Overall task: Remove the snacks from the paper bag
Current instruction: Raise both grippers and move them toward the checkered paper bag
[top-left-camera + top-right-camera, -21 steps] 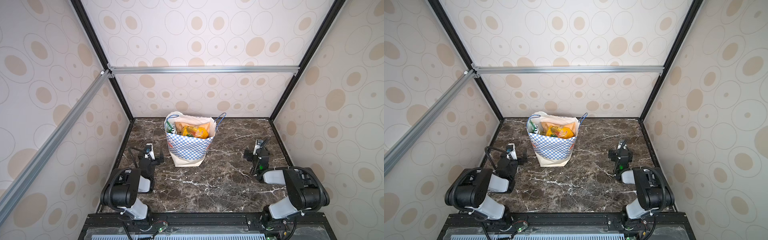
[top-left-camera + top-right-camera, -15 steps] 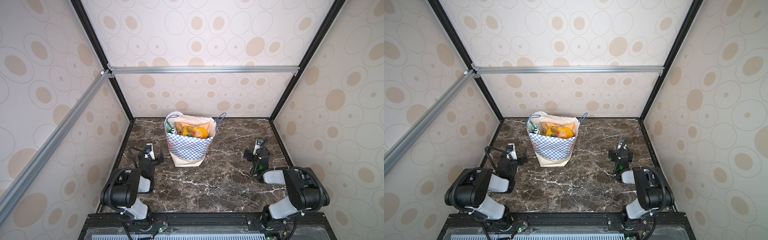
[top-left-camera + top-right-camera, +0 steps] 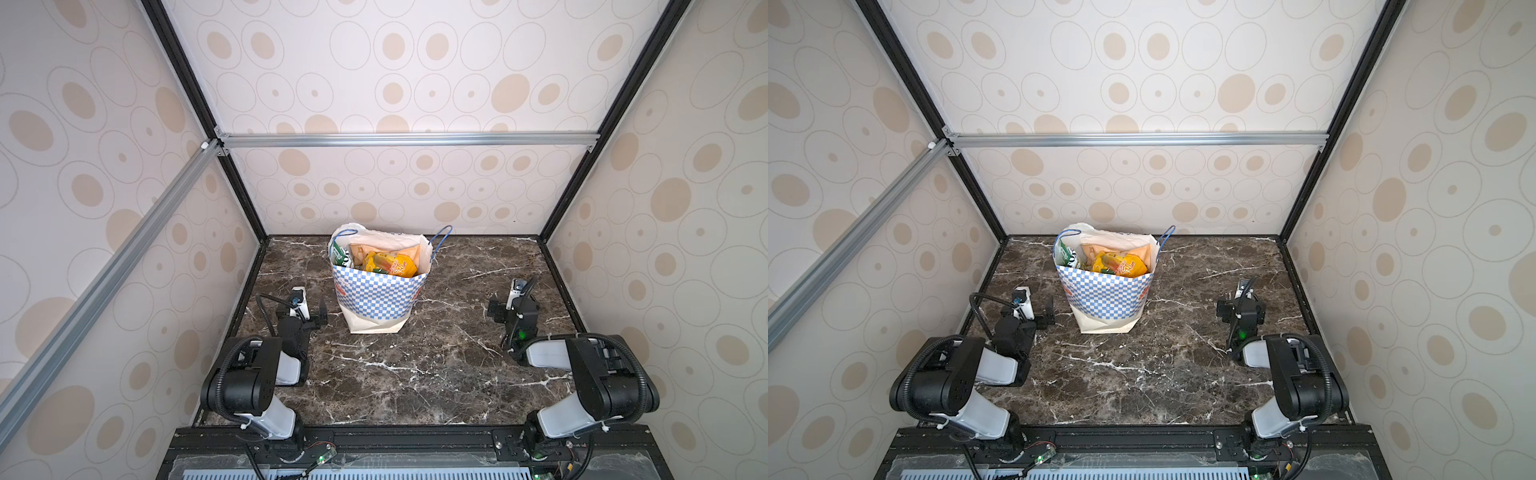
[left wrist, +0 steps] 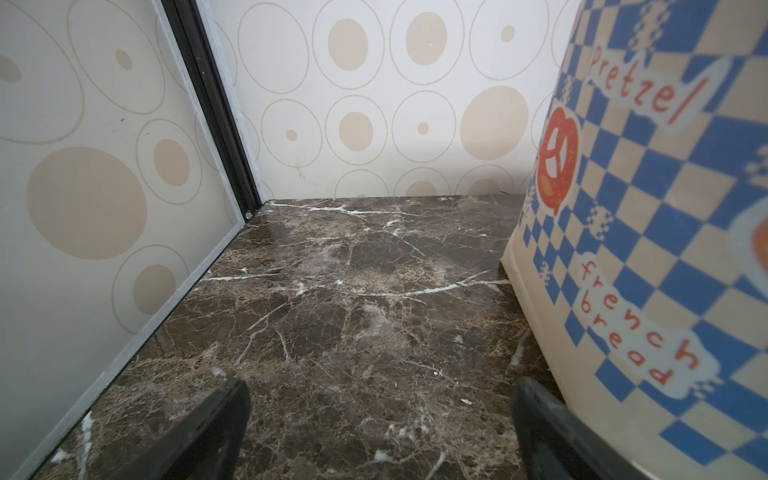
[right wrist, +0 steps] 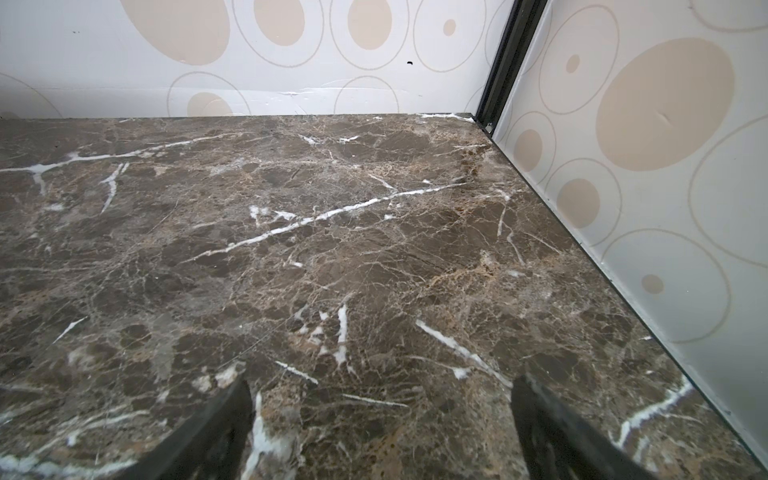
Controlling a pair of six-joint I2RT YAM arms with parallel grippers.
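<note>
Left wrist view shows the left tool low over the bench, a glossy dark-brown slab in a marble pattern with white veins. Its two black fingers stand wide apart with nothing between them. One finger sits just beside the lower corner of the paper bag; whether it touches the paper I cannot tell.

The bag is smooth cream paper with a blue-and-white chequered band, a red-orange pretzel picture and red lettering. In both top views it stands upright with its mouth open, mid-bench toward the back wall, its thin blue cord handles sticking up.

The snacks lie inside it, crinkly packets showing at the mouth. A yellow-orange packet is in front, a flat tan-orange pouch behind it and a green packet at the left side.

Right wrist view shows the right tool spread wide and empty above bare bench, well apart from the bag.
</note>
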